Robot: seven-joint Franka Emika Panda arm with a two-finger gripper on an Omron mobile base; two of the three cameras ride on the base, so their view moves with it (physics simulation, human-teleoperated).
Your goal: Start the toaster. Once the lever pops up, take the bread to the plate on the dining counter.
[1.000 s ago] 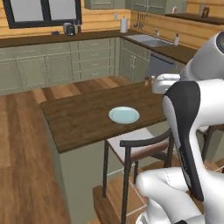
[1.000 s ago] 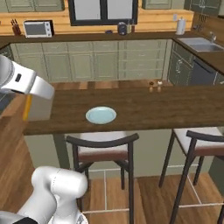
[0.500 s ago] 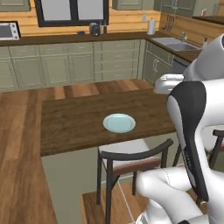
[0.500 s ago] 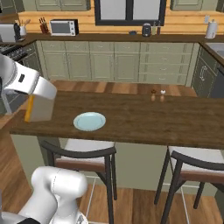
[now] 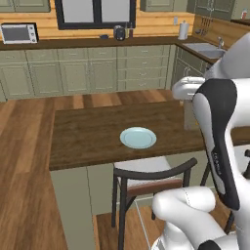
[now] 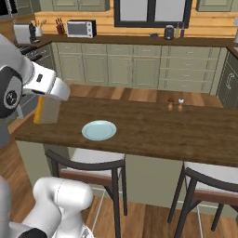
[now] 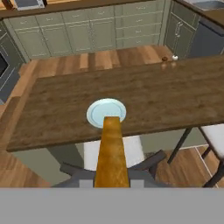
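- Golden-crusted bread point(image 7: 112, 151) sits clamped edge-on in our gripper point(image 6: 46, 108), above the dining counter's point(image 6: 153, 128) left end.
- We see the plate point(image 6: 99, 130) closer than before; our base has driven, nothing on the counter moved.

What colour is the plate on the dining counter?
Pale blue-green plate on the dark wood-grain dining counter; clearest in the hand view.

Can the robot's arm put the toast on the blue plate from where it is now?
Probably yes: the gripper holds the bread near the plate, with bare counter between.
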